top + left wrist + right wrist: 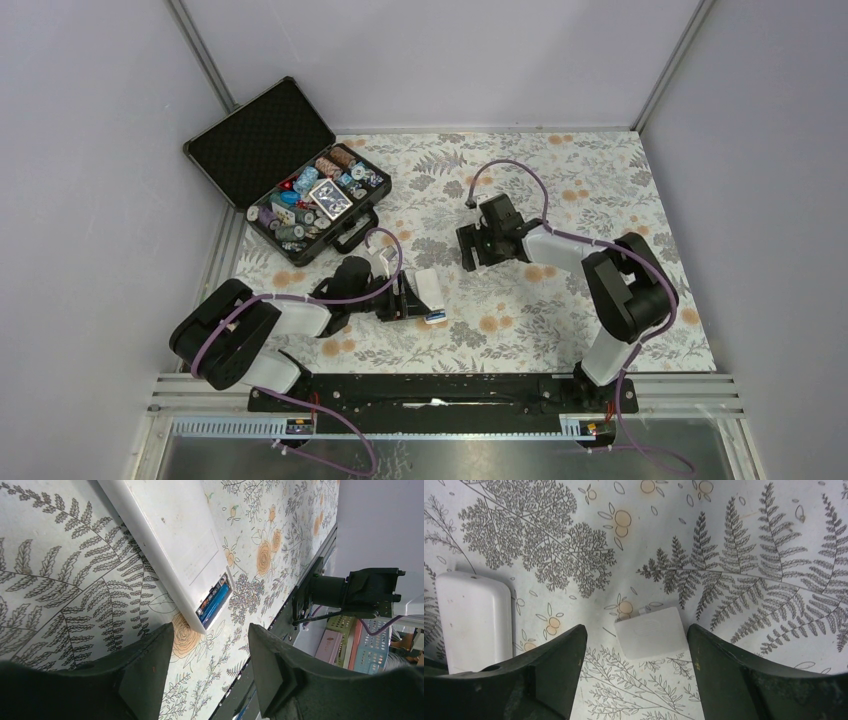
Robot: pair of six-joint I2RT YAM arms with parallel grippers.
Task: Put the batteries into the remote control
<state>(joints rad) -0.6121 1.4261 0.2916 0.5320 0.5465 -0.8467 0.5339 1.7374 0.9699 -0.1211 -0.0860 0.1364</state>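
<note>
left jaws parted, empty, remote control (170,535) with batteries (215,603) just beyond them, right jaws wide, straddling white cover (651,631)

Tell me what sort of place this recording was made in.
Most likely a lab robot cell, not a home: plain grey panel walls box in a floral-covered table, and the left arm and right arm are bolted to a metal rail at its near edge.
</note>
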